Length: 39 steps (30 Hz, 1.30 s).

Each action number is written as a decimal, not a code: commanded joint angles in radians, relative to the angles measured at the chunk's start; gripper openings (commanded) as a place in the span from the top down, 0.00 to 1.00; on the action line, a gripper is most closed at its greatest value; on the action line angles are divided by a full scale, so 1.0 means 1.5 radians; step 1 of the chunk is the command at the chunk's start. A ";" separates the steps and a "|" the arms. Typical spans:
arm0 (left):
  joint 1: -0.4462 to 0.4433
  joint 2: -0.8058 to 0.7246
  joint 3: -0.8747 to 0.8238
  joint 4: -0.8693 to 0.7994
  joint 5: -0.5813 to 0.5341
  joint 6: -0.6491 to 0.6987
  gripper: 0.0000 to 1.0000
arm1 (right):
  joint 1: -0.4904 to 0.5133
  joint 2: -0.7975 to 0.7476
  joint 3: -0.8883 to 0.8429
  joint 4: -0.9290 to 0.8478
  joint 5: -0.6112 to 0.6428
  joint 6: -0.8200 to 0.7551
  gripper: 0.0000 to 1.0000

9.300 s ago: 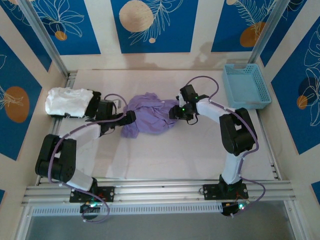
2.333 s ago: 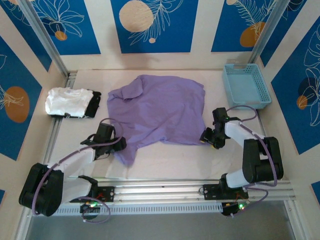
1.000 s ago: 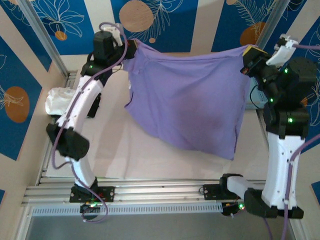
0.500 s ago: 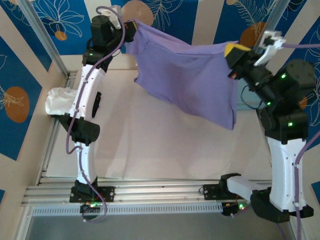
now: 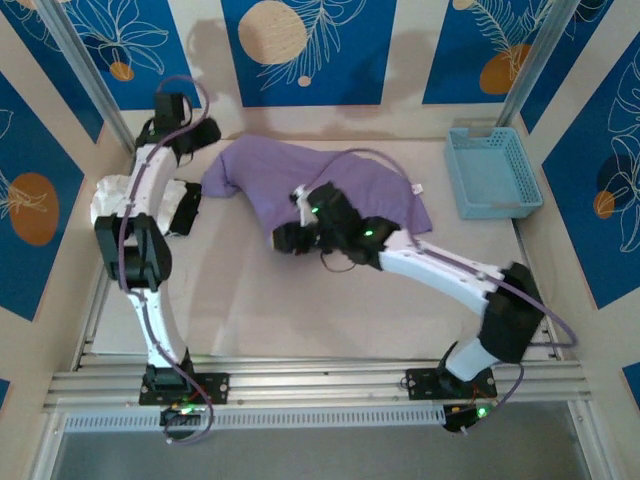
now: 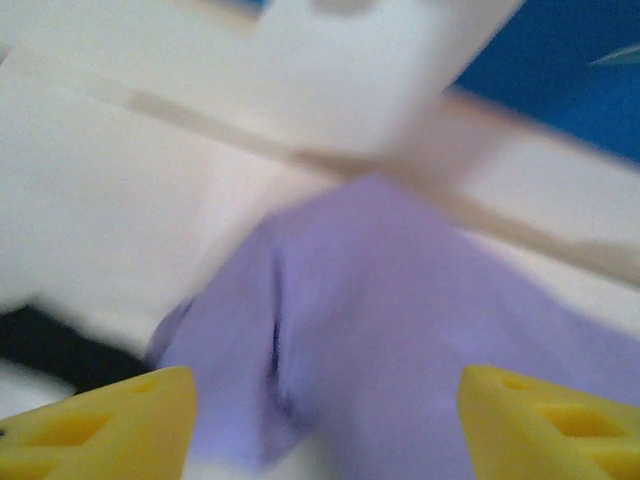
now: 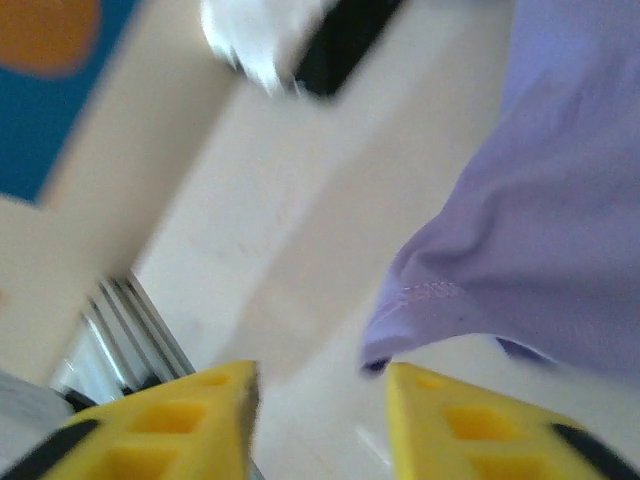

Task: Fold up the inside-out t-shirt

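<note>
T-shirt (image 5: pixel 340 190) lies rumpled at 12 o'clock of the table (image 5: pixel 300 310). Left gripper (image 5: pixel 205 134), at its 10 o'clock, is spread wide, empty; right gripper (image 5: pixel 281 239), at its 7 o'clock hem, is parted w/ nothing inside. Risk: it pinches two layers, so fold goes crooked.

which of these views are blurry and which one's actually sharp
top external: sharp, evenly lit, t-shirt crisp on the table; left wrist: heavy motion blur, shirt edges and yellow fingers smeared; right wrist: blurred too, worst on the white garment and black garment at the top, hem stitching just readable
</note>
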 commanded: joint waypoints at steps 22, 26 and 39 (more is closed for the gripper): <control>-0.290 -0.324 -0.763 0.287 0.042 -0.099 0.23 | -0.585 0.263 0.134 -0.259 0.167 -0.251 0.36; -0.325 -0.276 -0.741 0.280 0.017 -0.090 0.25 | -0.593 0.329 0.197 -0.308 0.186 -0.279 0.33; -0.372 -0.205 -0.761 0.316 -0.017 -0.111 0.73 | -0.609 0.395 0.247 -0.354 0.111 -0.290 0.72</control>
